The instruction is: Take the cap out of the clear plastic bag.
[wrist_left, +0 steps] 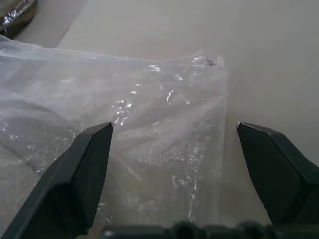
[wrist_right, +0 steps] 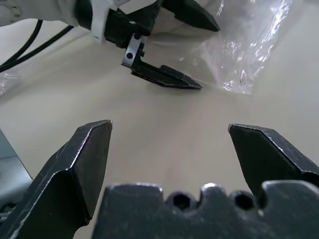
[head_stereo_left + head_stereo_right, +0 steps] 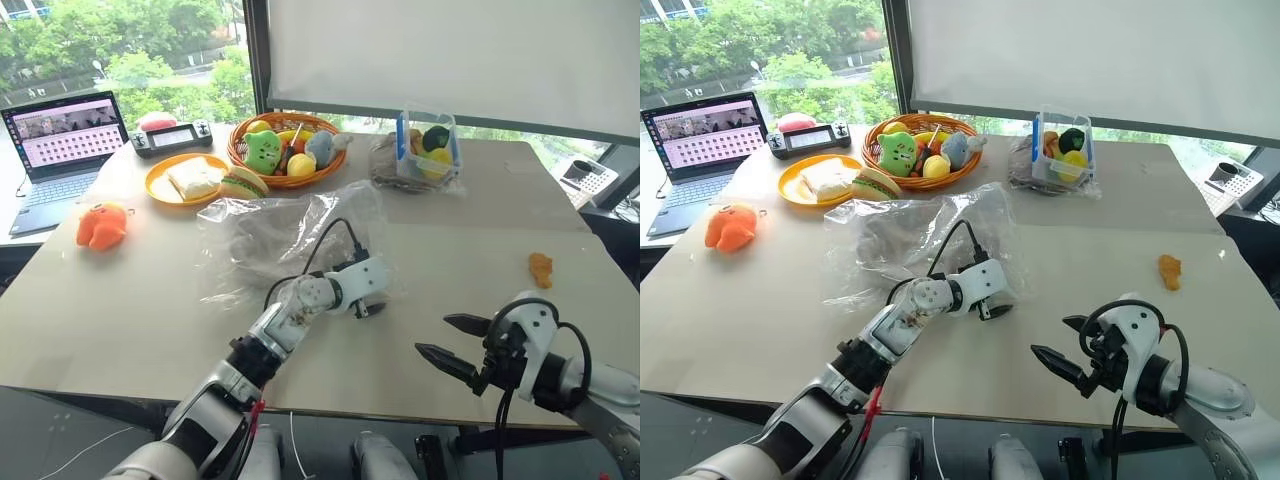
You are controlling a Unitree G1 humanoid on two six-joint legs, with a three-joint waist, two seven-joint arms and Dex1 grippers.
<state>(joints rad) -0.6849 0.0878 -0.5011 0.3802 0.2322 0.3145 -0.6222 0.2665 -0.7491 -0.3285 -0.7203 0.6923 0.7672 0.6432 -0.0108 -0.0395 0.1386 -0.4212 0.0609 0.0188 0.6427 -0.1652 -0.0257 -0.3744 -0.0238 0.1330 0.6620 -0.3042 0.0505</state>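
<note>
The big crinkly see-through plastic bag (image 3: pixel 285 240) lies flat in the middle of the pale desk (image 3: pixel 120 310). Inside it sits a soft grey-tan shape, the beige cloth cap (image 3: pixel 902 238), blurry through the plastic. Behind the bag is a round brown wicker basket (image 3: pixel 288 150) full of soft toys. Just behind the bag on the left is an orange plate (image 3: pixel 165 185) with a sandwich. Well to the left of the bag lies an orange plush toy (image 3: pixel 102 225). Well to the right of the bag lies a small orange thing (image 3: pixel 541 268).

The left tool (image 2: pixel 174 50) is at the bag's near right corner. Its two black fingers (image 1: pixel 75 174) are spread wide over the plastic and grip nothing. The right tool (image 3: pixel 455 345) hangs over bare desk, near the bag's right corner. Its fingers (image 2: pixel 84 159) are wide apart too and hold nothing.
</note>
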